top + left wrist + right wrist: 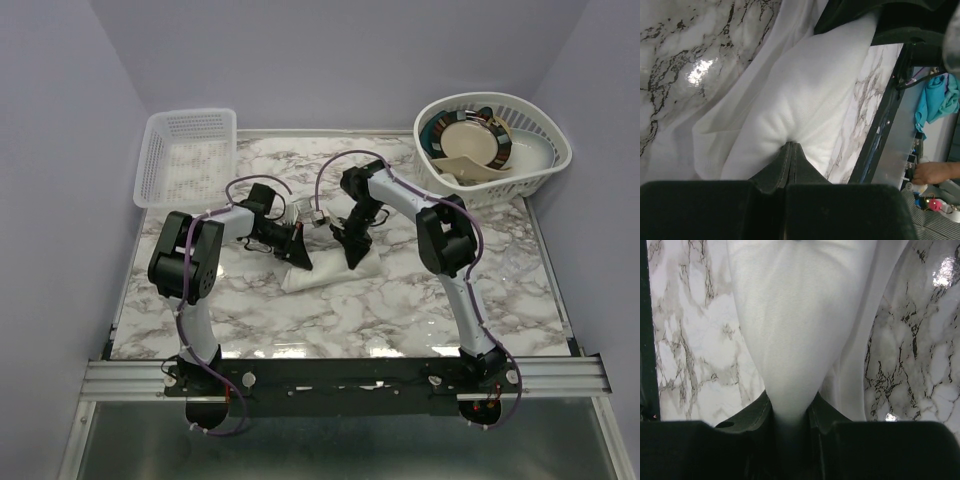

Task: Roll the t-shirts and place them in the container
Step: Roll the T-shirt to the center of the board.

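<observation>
Left gripper (303, 262) pinches one end of the bunched white t-shirt (330, 276), and right gripper (352, 258) clamps the other. It lies at the middle of the marble table (400, 310).

The t-shirt (325, 272) lies bunched mid-table (400, 310); the left gripper (303, 265) pinches its left end, the right gripper (352, 262) its right end; behind, one basket (187, 155) sits far left; another basket (545, 165), holding dishes (470, 140), sits far right.
</observation>
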